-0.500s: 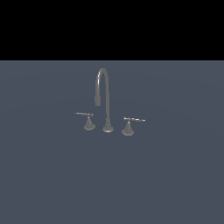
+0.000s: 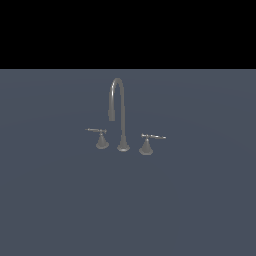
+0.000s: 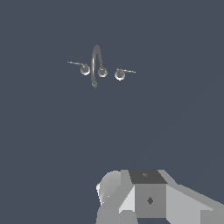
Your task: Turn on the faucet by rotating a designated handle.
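Handle: we see the handle (image 2: 146, 145) just right of centre in the exterior view, a grey cone-shaped base with a thin horizontal lever on top. The lever carries pale, whitish highlights and its tip points toward the exterior view's right. In the wrist view the handle (image 3: 120, 74) shows as a small round cap with a thin bright bar.

Faucet: we see the faucet (image 2: 120, 120) near the middle of the exterior frame, dull grey metal, small against the ground around it. Its tall thin gooseneck rises from a flared base, arches over and ends with its mouth facing down on the exterior view's left. In the wrist view the faucet (image 3: 96, 65) is seen from above as a narrow curved loop.

Twin handle: we see the twin handle (image 2: 101, 142) left of the spout base in the exterior frame, its lever darker and pointing to the exterior view's left.

Surface: we see a flat slate-blue surface (image 2: 200, 210) under everything, with a black band across the top of the exterior frame.

Gripper: we see only blocky grey and white housing in the wrist view; the fingers do not show, so we cannot tell how far it is open or whether it holds anything. It is well apart from the faucet.
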{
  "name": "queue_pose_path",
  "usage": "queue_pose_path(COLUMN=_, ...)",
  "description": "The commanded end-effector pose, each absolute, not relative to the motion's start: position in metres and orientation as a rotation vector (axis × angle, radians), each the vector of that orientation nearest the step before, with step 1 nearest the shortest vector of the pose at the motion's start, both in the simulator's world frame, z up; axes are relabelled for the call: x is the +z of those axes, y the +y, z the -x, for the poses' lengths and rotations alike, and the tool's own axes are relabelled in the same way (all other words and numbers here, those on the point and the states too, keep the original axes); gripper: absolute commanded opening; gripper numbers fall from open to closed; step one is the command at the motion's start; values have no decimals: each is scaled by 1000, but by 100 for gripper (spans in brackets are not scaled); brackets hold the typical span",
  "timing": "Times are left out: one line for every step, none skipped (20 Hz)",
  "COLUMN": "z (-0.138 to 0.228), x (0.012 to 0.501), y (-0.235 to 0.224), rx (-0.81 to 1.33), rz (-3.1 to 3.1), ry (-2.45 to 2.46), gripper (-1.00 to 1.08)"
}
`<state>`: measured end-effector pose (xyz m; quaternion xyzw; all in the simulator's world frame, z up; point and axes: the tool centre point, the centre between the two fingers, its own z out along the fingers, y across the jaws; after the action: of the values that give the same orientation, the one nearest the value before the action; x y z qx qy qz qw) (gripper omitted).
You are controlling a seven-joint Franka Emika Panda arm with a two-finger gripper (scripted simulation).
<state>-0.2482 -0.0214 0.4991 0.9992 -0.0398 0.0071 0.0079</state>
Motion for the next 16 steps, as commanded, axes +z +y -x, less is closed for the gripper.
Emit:
queue_pose_path(z=248, x=502, y=-21, rx=27, rz=-3127, ry=-132, gripper=-100)
queue_pose_path(z=249, x=503, y=-21, rx=27, rz=-3127, ry=-131, gripper=-100)
queue_pose_path(z=249, x=502, y=-21, rx=27, rz=-3127, ry=-130, gripper=-100)
queue_pose_path(z=248, x=502, y=-21, rx=26, rz=-3127, ry=-131, gripper=-100)
queue_pose_path(z=248, x=501, y=-21, rx=26, rz=-3126, ry=-134, gripper=-100)
queue_pose_path(z=247, x=501, y=-22, rx=26, rz=-3125, ry=-140, gripper=-100)
queue_pose_path(z=246, x=501, y=-22, rx=26, rz=-3124, ry=-148, gripper=-100)
queue_pose_path(z=244, x=500, y=-22, rx=26, rz=-3122, ry=-158, gripper=-100)
queue_pose_path(z=242, x=499, y=-23, rx=26, rz=-3120, ry=-170, gripper=-100)
queue_pose_path(z=240, x=498, y=-23, rx=26, rz=-3118, ry=-185, gripper=-100)
queue_pose_path(z=237, x=497, y=-24, rx=26, rz=-3115, ry=-201, gripper=-100)
queue_pose_path(z=234, x=496, y=-24, rx=25, rz=-3112, ry=-220, gripper=-100)
queue_pose_path(z=231, x=494, y=-25, rx=25, rz=-3108, ry=-241, gripper=-100)
queue_pose_path(z=227, x=492, y=-26, rx=25, rz=-3103, ry=-263, gripper=-100)
queue_pose_path(z=223, x=490, y=-27, rx=25, rz=-3099, ry=-288, gripper=-100)
queue_pose_path(z=219, x=488, y=-27, rx=25, rz=-3093, ry=-314, gripper=-100)
